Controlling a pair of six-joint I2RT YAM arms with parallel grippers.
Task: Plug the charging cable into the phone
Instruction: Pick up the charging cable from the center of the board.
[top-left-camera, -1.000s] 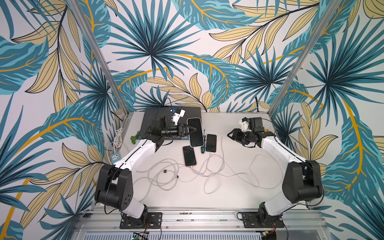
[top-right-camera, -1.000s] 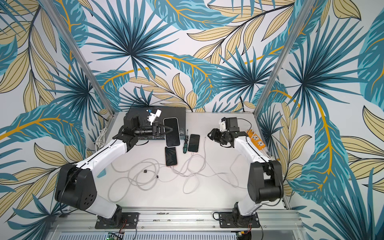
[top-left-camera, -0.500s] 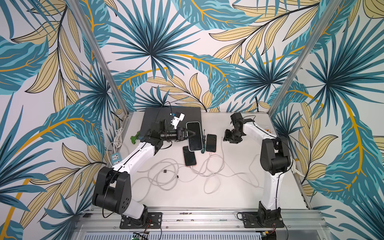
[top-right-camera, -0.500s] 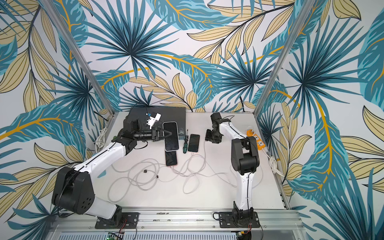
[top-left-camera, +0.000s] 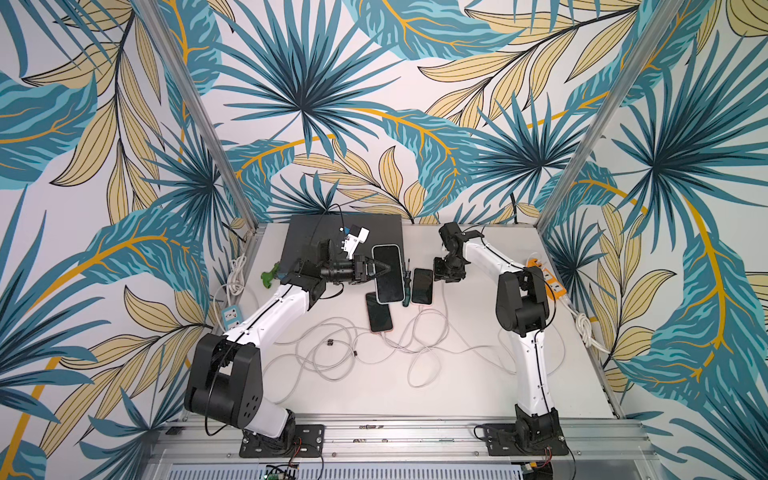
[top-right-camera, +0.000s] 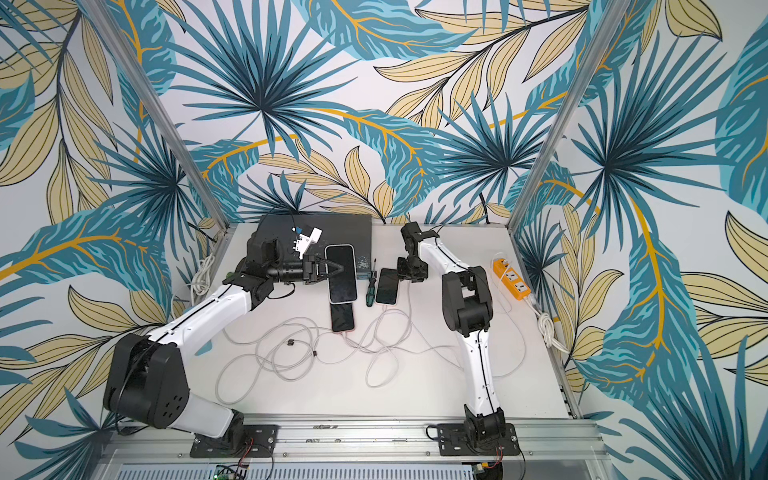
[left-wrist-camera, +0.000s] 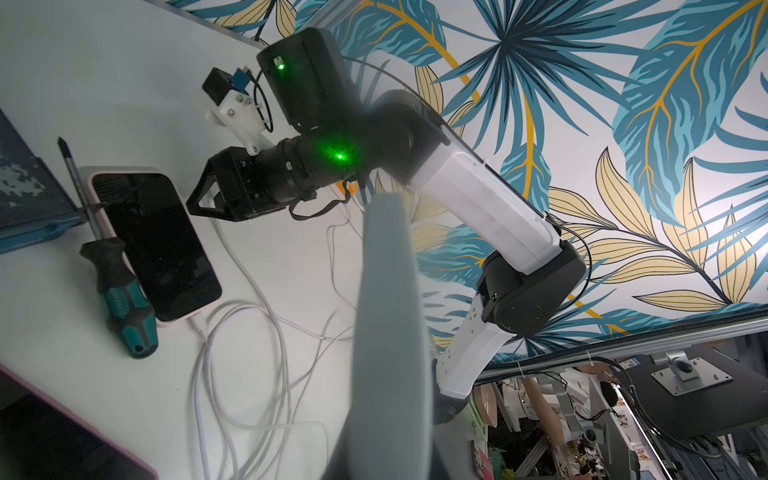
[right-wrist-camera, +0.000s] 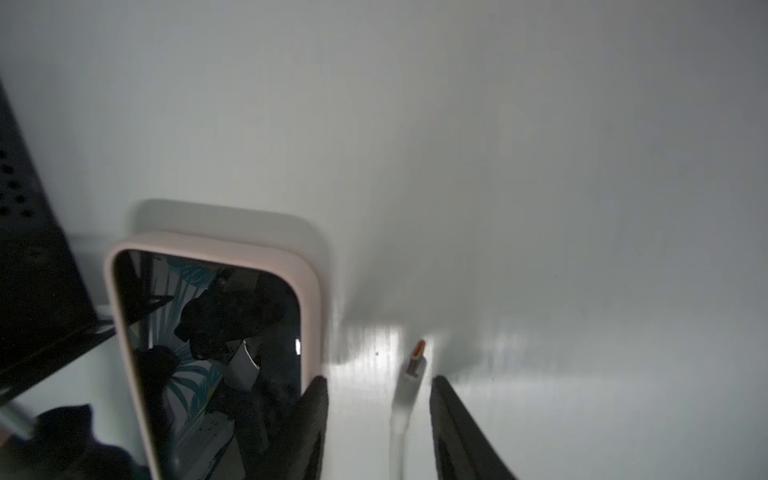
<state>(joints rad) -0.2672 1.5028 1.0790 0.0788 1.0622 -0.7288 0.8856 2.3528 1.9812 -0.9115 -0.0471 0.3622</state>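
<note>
Since a second ago my right arm has straightened at the elbow. It has swung my right gripper (top-left-camera: 446, 276) in from the open side of the table (right-wrist-camera: 540, 166) and down beside the pink-cased phone (top-left-camera: 422, 286). My left gripper (top-left-camera: 384, 268) has carried the big phone (top-left-camera: 390, 286) a little toward the front edge.

Now my right jaws stand partly apart, low over the table. The charging cable (right-wrist-camera: 409, 374) lies flat between them, touching neither pad that I can see. Its orange-tipped plug points out past the fingertips. The pink-cased phone sits just beside one finger.

My left jaws are clamped on the big phone's long edge, holding it off the table.

White lettering runs along the screwdriver (left-wrist-camera: 120, 291) handle, teal and black, but it is too blurred to read.
</note>
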